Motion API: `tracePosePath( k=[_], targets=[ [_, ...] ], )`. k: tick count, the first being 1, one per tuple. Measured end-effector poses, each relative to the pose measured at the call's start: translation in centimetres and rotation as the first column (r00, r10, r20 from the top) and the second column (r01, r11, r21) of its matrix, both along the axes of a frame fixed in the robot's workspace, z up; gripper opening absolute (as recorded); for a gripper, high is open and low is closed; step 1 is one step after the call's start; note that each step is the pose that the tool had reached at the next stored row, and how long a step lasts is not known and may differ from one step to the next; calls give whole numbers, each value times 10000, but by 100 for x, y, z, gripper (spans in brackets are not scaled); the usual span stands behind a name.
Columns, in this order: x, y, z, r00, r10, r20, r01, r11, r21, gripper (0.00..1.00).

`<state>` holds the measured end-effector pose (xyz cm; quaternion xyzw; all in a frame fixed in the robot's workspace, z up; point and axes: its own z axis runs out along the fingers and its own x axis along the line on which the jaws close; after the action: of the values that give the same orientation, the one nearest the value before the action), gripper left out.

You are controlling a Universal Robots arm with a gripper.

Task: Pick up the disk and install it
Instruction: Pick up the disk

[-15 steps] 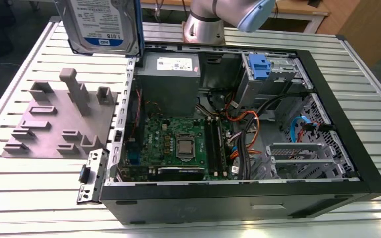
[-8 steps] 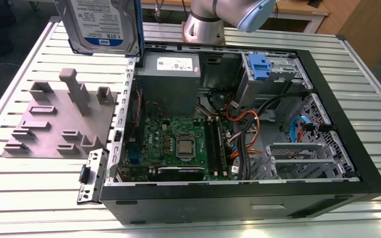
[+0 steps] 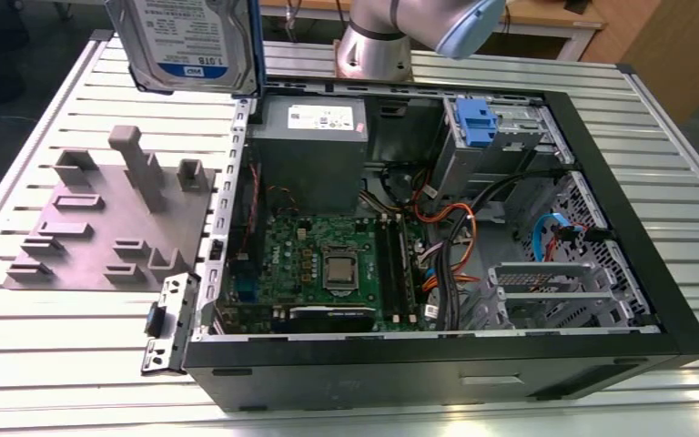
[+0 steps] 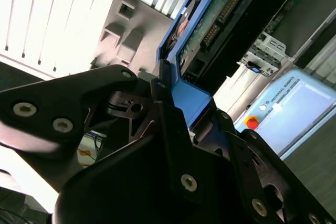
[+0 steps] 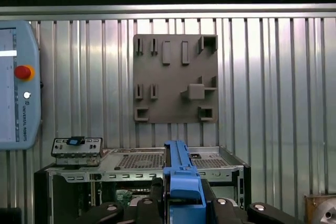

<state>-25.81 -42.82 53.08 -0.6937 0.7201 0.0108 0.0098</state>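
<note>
We hold the disk (image 3: 192, 41) on edge in the air at the exterior view's far left, just outside the far corner of the open computer case (image 3: 641, 228). In the second wrist view the gripper (image 4: 190, 102) is clamped on the disk's blue-framed end, one finger on each side. We judge this a carry. To do it well, we want the grip square on the frame, not on the bare circuit board. We also want the disk high over the case wall, the cables (image 3: 447, 214) and the grey box (image 3: 313, 137). Its long edges should line up with the drive cage (image 3: 495, 127) at the far right.
</note>
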Motion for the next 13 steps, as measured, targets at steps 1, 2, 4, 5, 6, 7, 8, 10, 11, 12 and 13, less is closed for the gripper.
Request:
tracePosePath(
  k=[1, 2, 4, 5, 6, 7, 8, 10, 11, 12, 13],
  targets=[
    [0, -5, 0, 10000, 0, -1, 0, 10000, 1, 36],
    [0, -13, 1, 10000, 0, -1, 0, 10000, 1, 36],
    [0, -25, 0, 10000, 0, 0, 0, 10000, 2, 36],
    [1, -30, -1, 10000, 0, 0, 0, 10000, -1, 36],
    [3, -39, -3, 10000, 0, -1, 0, 10000, -2, 36],
    [4, -53, -6, 10000, 0, -1, 0, 10000, -3, 36],
    [10, -66, -10, 10000, 0, -5, 0, 10000, -4, 36],
    [21, -91, -21, 10000, -1, -10, 1, 10000, -3, 36],
    [26, -104, -32, 10000, 0, -9, 0, 10000, -2, 36],
    [34, -112, -41, 10000, -1, -11, 1, 10000, -3, 36],
    [56, -115, -47, 10000, 0, -13, 0, 10000, -5, 36]
  ],
)
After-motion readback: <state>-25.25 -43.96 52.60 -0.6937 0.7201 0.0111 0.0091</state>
